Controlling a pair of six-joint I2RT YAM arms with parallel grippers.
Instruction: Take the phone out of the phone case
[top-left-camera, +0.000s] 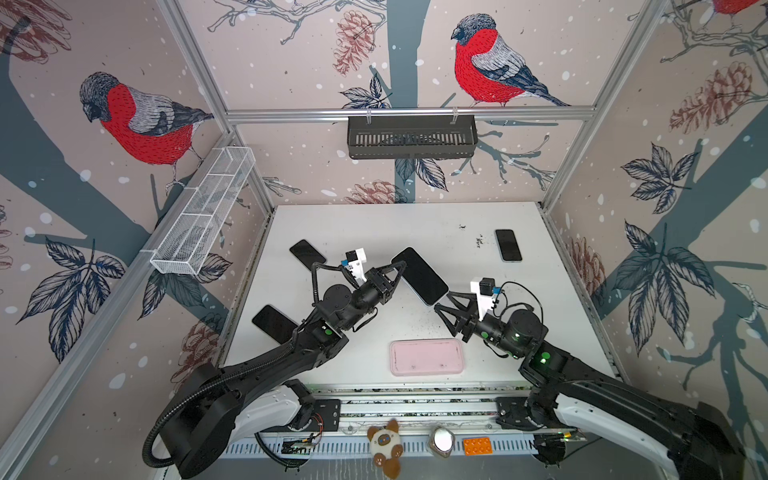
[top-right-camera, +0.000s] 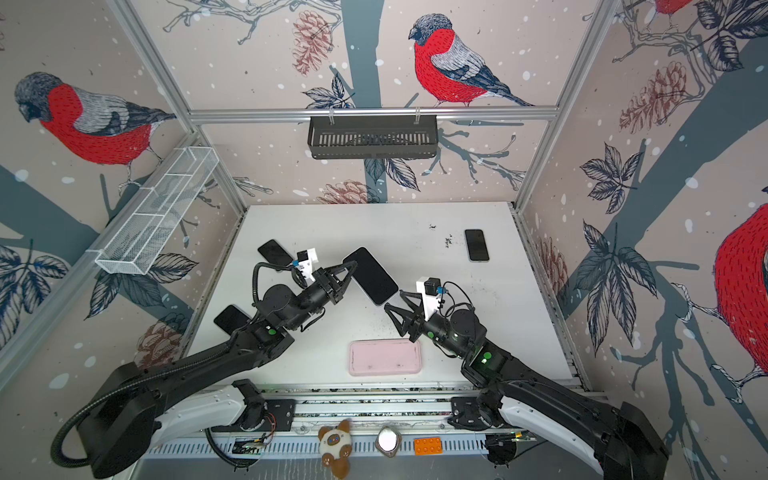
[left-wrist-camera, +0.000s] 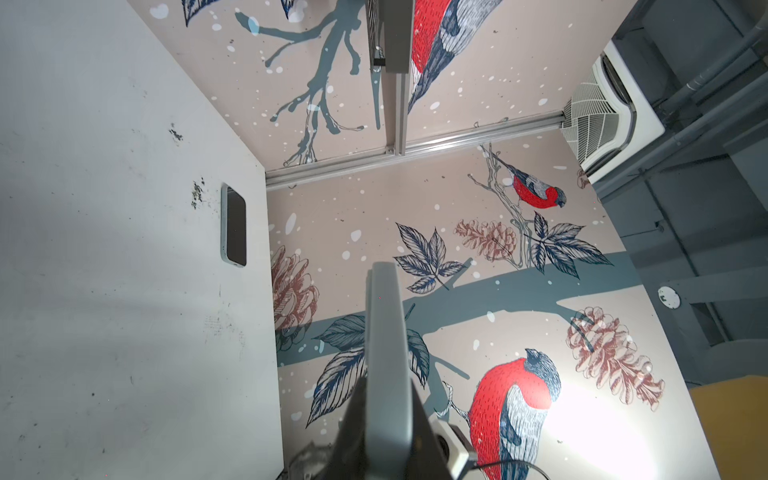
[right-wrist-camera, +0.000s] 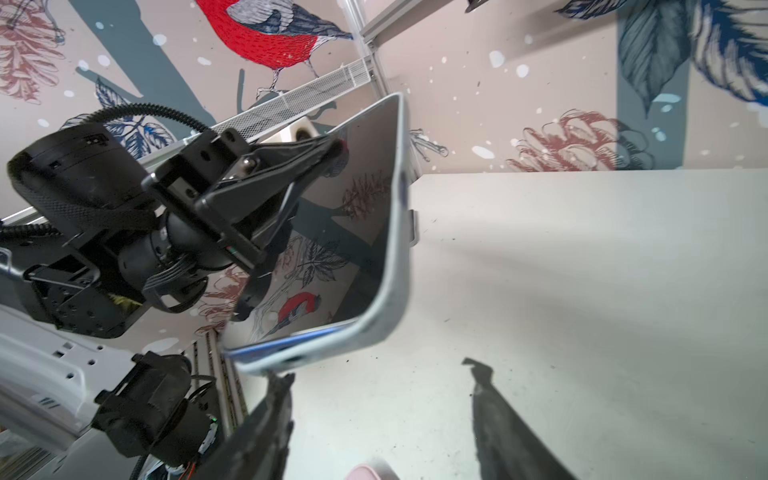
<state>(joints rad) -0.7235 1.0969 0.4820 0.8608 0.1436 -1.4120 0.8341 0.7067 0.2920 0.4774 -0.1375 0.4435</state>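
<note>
A phone (top-left-camera: 419, 276) (top-right-camera: 372, 276) with a dark screen and pale blue rim hangs tilted above the middle of the table. My left gripper (top-left-camera: 398, 270) (top-right-camera: 351, 266) is shut on its upper end. In the left wrist view the phone's edge (left-wrist-camera: 384, 332) runs out from between the fingers. The pink phone case (top-left-camera: 427, 357) (top-right-camera: 385, 357) lies open side up near the front edge, with nothing in it. My right gripper (top-left-camera: 442, 300) (top-right-camera: 394, 300) (right-wrist-camera: 378, 370) stands open just below the phone's lower end (right-wrist-camera: 365, 216), holding nothing.
Three other dark phones lie on the table: far right (top-left-camera: 508, 245) (left-wrist-camera: 235, 226), far left (top-left-camera: 306, 252) and left under my left arm (top-left-camera: 274, 324). A black basket (top-left-camera: 411, 137) hangs on the back wall and a white wire basket (top-left-camera: 203, 212) on the left wall.
</note>
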